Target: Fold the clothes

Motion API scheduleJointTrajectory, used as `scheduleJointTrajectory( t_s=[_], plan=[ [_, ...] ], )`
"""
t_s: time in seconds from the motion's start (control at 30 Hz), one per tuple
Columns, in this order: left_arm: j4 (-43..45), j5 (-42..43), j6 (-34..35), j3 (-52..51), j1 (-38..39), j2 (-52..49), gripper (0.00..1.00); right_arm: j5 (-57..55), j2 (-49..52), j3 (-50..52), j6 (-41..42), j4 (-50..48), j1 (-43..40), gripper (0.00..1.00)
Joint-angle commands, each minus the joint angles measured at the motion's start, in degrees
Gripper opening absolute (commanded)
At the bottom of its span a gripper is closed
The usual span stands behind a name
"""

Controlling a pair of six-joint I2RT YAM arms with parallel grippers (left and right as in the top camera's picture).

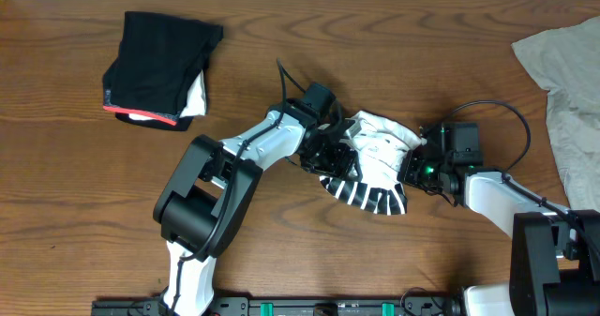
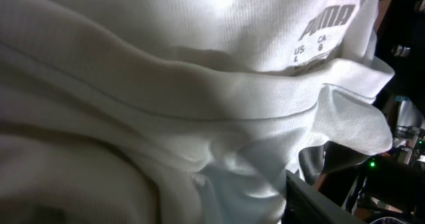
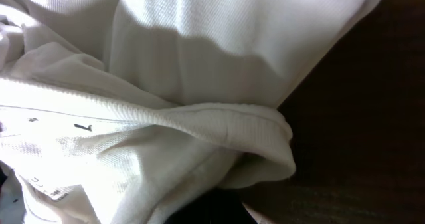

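Observation:
The white T-shirt [image 1: 375, 147] with its black striped print lies bunched in a heap at mid-table, between my two grippers. My left gripper [image 1: 330, 155] is pressed into its left side. White folds [image 2: 166, 84] and the neck label fill the left wrist view, so the jaws' gap is hidden and only one dark finger [image 2: 319, 204] shows. My right gripper [image 1: 417, 166] is shut on the shirt's right side. The ribbed collar [image 3: 226, 127] runs down into its jaws in the right wrist view.
A folded black garment with a red edge [image 1: 159, 67] lies at the back left. A grey-beige garment [image 1: 567, 91] is spread along the right edge. Brown wooden table [image 1: 94, 203] surrounds the heap.

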State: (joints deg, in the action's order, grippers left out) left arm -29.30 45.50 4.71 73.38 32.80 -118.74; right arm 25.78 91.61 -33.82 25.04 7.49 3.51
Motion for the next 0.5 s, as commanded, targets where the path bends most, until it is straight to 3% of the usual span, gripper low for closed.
scheduleJointTrajectory(
  t_s=[0.0,0.3,0.47],
  plan=[
    [0.42,-4.98,0.33,-1.92,2.38,-5.49,0.61,-1.55,2.05,0.87,0.24,1.05,0.81,0.01],
    [2.08,-5.03,0.35,-1.92,5.03,-5.49,0.61,-1.57,2.05,0.87,0.24,1.07,0.81,0.01],
    [2.45,-5.03,0.35,-1.92,5.27,-5.49,0.46,-1.75,2.05,0.87,0.24,1.07,0.81,0.01]
  ],
)
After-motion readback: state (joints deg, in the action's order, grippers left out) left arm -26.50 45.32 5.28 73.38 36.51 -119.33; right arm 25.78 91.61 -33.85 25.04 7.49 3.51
